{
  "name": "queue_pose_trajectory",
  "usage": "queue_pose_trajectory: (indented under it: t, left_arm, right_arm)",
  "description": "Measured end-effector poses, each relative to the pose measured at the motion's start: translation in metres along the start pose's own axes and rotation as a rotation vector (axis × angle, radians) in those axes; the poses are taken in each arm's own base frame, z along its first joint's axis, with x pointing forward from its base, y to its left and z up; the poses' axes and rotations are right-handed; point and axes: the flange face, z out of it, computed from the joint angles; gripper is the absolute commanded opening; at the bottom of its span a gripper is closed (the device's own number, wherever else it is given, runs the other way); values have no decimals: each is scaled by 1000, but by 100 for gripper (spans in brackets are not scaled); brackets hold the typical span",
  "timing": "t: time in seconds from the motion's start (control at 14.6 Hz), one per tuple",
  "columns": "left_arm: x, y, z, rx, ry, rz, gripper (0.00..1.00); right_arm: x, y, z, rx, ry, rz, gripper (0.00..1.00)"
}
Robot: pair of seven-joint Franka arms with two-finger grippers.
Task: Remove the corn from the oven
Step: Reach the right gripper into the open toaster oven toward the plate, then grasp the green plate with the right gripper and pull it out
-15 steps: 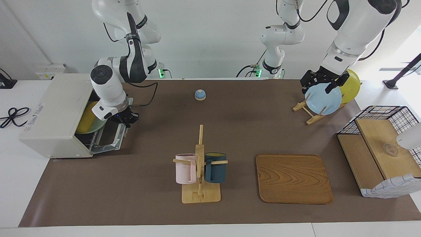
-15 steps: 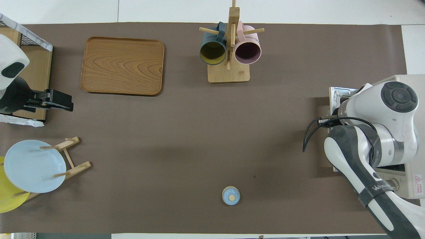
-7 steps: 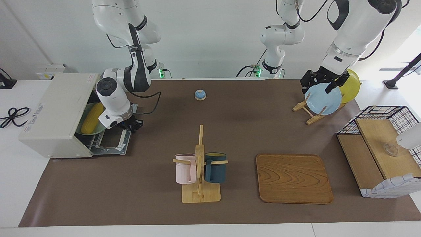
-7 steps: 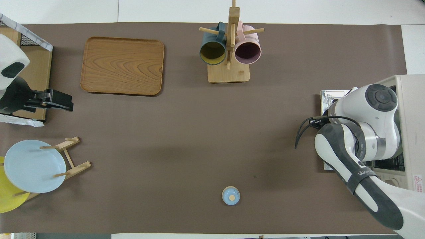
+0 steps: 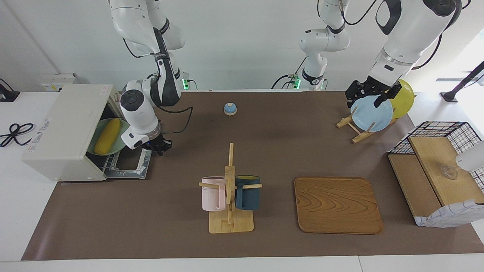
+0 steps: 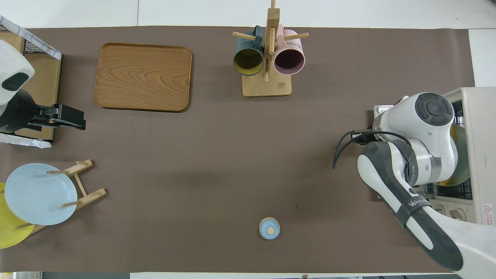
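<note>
The cream-white oven (image 5: 64,128) stands at the right arm's end of the table with its door (image 5: 128,166) folded down flat. Inside it, the yellow corn (image 5: 107,136) lies on a green plate (image 5: 115,147) on the wire rack. My right gripper (image 5: 159,146) hangs shut and holds nothing, just above the table beside the door's free edge, clear of the oven's mouth. In the overhead view the right arm covers most of the oven (image 6: 478,116) opening. My left gripper (image 5: 366,99) waits open, raised near the plate rack.
A wooden mug rack (image 5: 230,189) with a pink and a dark blue mug stands mid-table, with a wooden tray (image 5: 337,204) beside it. A plate rack (image 5: 359,130) holds a blue and a yellow plate. A wire basket (image 5: 442,170) and a small blue knob (image 5: 230,108) are also there.
My right gripper has drawn away from the oven's mouth, past the lowered door and toward the table's middle, and the corn now shows in full. The left arm has not moved.
</note>
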Motion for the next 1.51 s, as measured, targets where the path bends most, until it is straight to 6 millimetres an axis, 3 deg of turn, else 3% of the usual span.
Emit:
queue_pose_trajectory:
  t: [0.07,0.14,0.27,0.41,0.62,0.82,0.96,1.23,1.3,1.44,1.51]
  left_arm:
    - [0,0,0,0,0,0,100]
    - [0,0,0,0,0,0,100]
    - [0,0,0,0,0,0,100]
    - [0,0,0,0,0,0,100]
    - [0,0,0,0,0,0,100]
    - [0,0,0,0,0,0,100]
    - [0,0,0,0,0,0,100]
    - [0,0,0,0,0,0,100]
    - [0,0,0,0,0,0,100]
    - [0,0,0,0,0,0,100]
    - [0,0,0,0,0,0,100]
  right_arm:
    - [2,1,-9,-3,-17,3,89]
    - [2,3,-21,-7,-33,6,100]
    - [-1,11,-48,-18,-46,6,99]
    - [-11,21,-69,-72,-63,-41,88]
    - [-22,42,-83,-152,-70,-64,83]
    - [-28,82,-72,-150,-102,-59,68]
    - [-31,98,-62,-141,-93,-57,57]
    - [-41,93,-40,-134,-64,-76,45]
    - [-42,92,-38,-134,-62,-77,37]
    - [-45,94,-38,-133,-64,-73,0]
    - [-47,97,-37,-132,-67,-75,0]
